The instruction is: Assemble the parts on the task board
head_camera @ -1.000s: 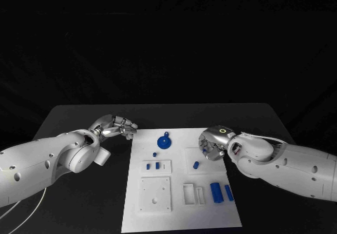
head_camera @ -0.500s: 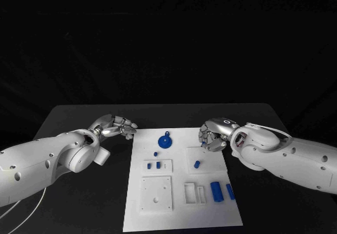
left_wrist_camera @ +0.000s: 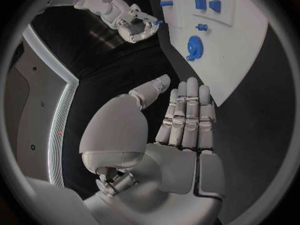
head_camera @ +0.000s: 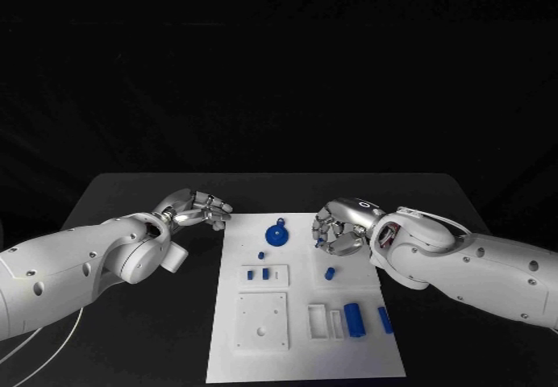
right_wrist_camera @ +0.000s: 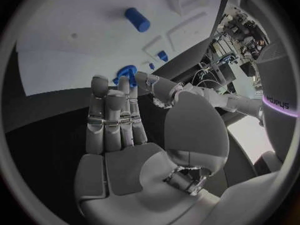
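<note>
Task board (head_camera: 305,355) edges: left hand (head_camera: 195,208) just outside, right hand (head_camera: 335,228) above.

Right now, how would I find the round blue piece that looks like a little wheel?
Look at the white task board in the middle of the black table. Go to its far end, between the two silver hands, and there lies the blue gear. It is the only round, flat, toothed piece; the other blue parts nearer the robot are small pegs and cylinders.
</note>
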{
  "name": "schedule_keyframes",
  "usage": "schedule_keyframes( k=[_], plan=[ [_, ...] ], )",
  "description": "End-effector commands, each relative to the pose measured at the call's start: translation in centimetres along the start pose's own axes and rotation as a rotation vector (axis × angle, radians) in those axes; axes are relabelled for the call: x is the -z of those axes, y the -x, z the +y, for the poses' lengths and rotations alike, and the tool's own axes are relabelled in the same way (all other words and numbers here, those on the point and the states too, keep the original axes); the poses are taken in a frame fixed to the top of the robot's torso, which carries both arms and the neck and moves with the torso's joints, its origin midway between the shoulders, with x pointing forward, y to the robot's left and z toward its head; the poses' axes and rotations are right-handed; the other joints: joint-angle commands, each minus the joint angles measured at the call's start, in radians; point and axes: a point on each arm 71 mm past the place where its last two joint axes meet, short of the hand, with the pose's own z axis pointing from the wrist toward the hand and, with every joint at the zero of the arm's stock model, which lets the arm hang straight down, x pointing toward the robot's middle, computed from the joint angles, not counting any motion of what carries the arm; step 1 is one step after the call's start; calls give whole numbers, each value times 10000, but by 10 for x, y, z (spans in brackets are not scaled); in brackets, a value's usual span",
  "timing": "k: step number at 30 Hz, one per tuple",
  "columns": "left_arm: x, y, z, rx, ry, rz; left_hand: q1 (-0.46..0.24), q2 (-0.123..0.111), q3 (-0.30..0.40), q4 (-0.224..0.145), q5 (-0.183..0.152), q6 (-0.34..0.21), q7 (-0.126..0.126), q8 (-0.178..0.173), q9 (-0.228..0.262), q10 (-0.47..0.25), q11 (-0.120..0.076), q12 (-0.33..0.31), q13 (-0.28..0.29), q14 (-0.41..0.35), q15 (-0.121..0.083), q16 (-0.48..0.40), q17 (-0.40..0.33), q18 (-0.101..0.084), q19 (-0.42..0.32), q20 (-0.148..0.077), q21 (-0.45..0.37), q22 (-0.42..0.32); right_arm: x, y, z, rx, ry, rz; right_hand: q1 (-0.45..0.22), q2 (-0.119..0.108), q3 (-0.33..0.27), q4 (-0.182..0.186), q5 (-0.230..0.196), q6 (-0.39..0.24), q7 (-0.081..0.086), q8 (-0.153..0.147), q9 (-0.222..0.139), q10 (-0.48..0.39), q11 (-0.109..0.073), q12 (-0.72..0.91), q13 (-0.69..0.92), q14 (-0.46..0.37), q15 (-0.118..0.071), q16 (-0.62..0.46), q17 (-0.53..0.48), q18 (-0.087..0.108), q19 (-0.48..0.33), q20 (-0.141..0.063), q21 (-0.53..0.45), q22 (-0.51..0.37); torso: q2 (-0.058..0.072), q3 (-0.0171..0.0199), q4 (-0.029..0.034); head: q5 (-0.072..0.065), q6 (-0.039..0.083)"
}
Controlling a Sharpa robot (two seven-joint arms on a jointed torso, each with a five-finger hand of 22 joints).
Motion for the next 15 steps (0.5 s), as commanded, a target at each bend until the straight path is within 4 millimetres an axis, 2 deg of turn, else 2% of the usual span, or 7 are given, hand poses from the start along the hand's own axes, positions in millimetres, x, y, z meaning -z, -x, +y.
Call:
schedule_keyframes(
  k=[1, 6, 8, 12, 15],
  plan=[
    [-1, -2, -3, -32, -249, -59, 8, 30, -29, 31, 39, -74, -28, 17, -12, -74, 20, -33, -12, 44, 50, -58, 18, -8, -26, 29, -59, 13, -4, -1, 17, -78, 639, -212, 64, 166, -62, -4, 39, -68, 4, -31, 23, -23, 1, -27, 4, -241, -211, 35, -14, 263, -29, -80, 35, 191, 1, -3, 7, 163, -4],
    [-3, -4, -4, -26, -287, -73, 15, 27, -27, 28, 41, -71, -30, 22, -11, -69, 17, -32, -11, 45, 50, -69, 32, -7, -27, 29, -65, 17, -10, -8, 41, 189, 1291, -117, 63, 180, -82, -15, 49, -74, 5, -36, 38, -27, 1, -30, 18, -245, -210, 37, -24, 263, -34, -82, 34, 191, -6, -6, 11, 399, -26],
    [-3, -4, -4, -27, -281, -76, 18, 28, -27, 28, 42, -70, -31, 24, -11, -67, 17, -32, -11, 46, 50, -73, 38, -7, -27, 29, -67, 18, -13, -14, 53, 355, 1620, -12, 62, 183, -88, -19, 51, -74, 6, -38, 42, -29, 2, -31, 22, -246, -210, 38, -28, 263, -34, -82, 35, 191, -7, -10, 18, 558, -72],
    [-6, -4, -4, -60, -288, -164, 22, 27, -26, 27, 43, -69, -32, 27, -11, -65, 16, -32, -11, 46, 50, -81, 47, -7, -28, 30, -70, 21, -12, -31, 68, 662, 2045, 386, 62, 186, -101, -29, 59, -76, 6, -40, 52, -30, 1, -32, 31, -248, -210, 41, -34, 263, -36, -81, 35, 191, -15, -9, -2, 747, -103],
    [-9, -4, -4, -63, -291, -200, 25, 27, -25, 27, 44, -67, -33, 29, -11, -63, 15, -32, -11, 46, 51, -88, 54, -7, -30, 30, -74, 22, -11, -43, 77, 793, 2303, 649, 63, 188, -107, -35, 59, -76, 6, -42, 57, -32, 1, -33, 36, -248, -210, 42, -37, 263, -37, -81, 35, 191, -27, -10, 9, 851, -150]
  ],
)
